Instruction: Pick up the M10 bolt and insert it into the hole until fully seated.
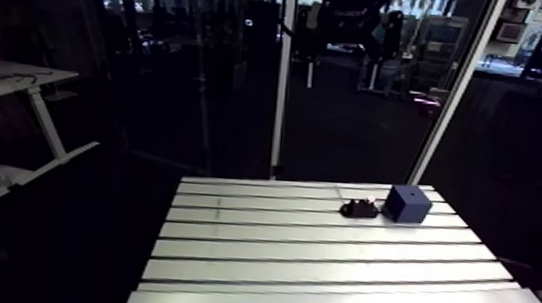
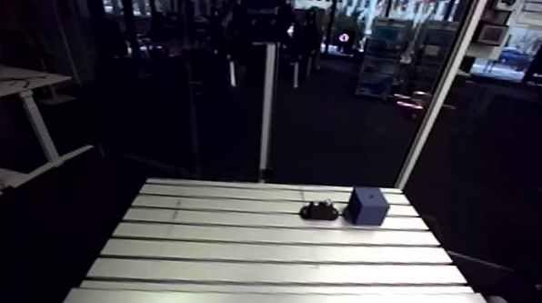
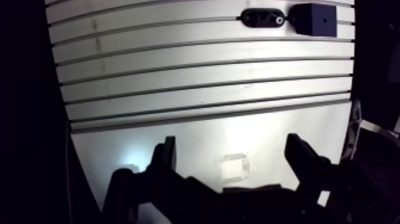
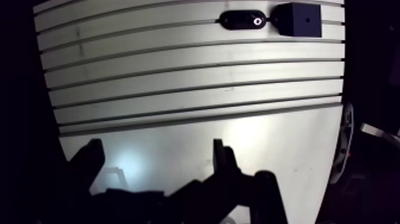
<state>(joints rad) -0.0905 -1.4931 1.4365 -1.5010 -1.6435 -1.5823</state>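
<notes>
Progress: none yet | fingers [image 3: 302,158] apart, empty, well short of dark bolt holder [image 3: 262,18] | blue block [image 3: 315,19] just beside it | grasp and insertion remain.

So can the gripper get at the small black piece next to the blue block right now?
Probably yes. The gripper is open, and only bare table lies between it and the black piece far ahead. The blue block sits right beside that piece, which could crowd one finger.

Blue block [image 1: 408,204], dark piece [image 1: 359,208] beside, perhaps the bolt
</notes>
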